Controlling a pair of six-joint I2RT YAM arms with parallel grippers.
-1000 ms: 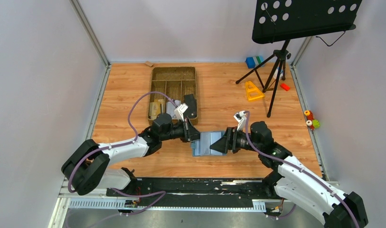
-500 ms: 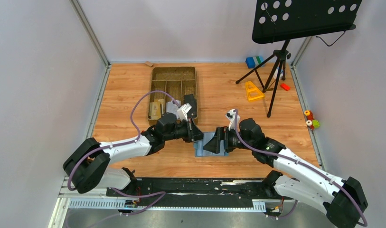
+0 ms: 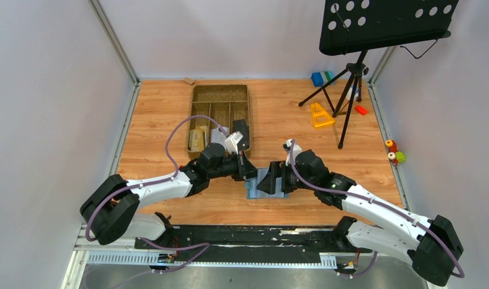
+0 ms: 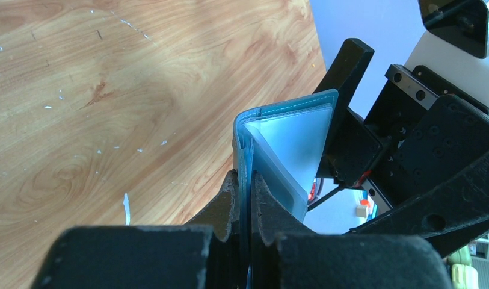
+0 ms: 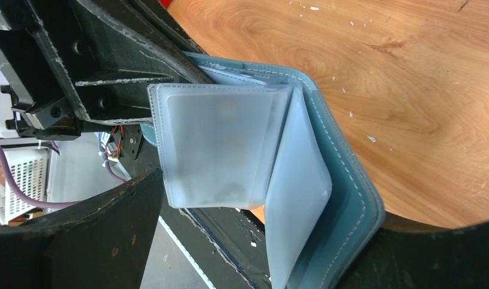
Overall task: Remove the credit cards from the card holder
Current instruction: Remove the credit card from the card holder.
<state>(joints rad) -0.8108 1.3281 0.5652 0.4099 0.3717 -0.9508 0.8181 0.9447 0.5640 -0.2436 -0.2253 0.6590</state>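
Wood counter point(image 3: 157, 120), grey walls point(image 3: 49, 90). Music stand point(image 3: 383, 24) rear right, tray point(image 3: 221, 87) just behind the arms. Wallet point(image 5: 350, 174) open, near centre between both arms: left fingers point(image 4: 227, 205) clamped on its edge, right fingers point(image 5: 97, 241) apart around its clear sleeves.

No legible text, number, brand or sign appears in any view. In the right wrist view we note only faint yellowish marks showing through the frosted sleeve point(image 5: 218, 144) of the card holder point(image 5: 350, 180). They may be print on a card inside, but they are too blurred to read.
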